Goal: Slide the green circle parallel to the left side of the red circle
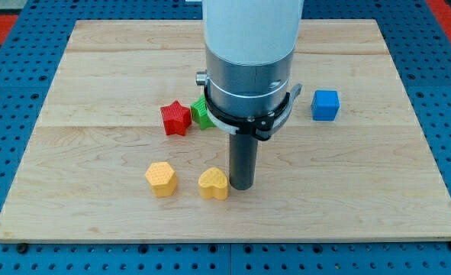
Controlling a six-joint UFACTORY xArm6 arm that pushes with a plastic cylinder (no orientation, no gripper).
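My tip [241, 186] rests on the board near the view's bottom centre. It is just right of a yellow heart block [213, 184], touching it or nearly so. No green circle or red circle shows in the view; the arm's wide body [249, 69] hides the board's middle behind it. A green block [201, 113] pokes out from behind the arm's left edge, and its shape is unclear. A red star [175, 118] lies just left of it, touching or nearly touching.
A yellow hexagon block [161, 179] lies left of the heart. A blue cube [325, 105] sits at the right of the arm. The wooden board [72, 153] lies on a blue pegboard [4, 92].
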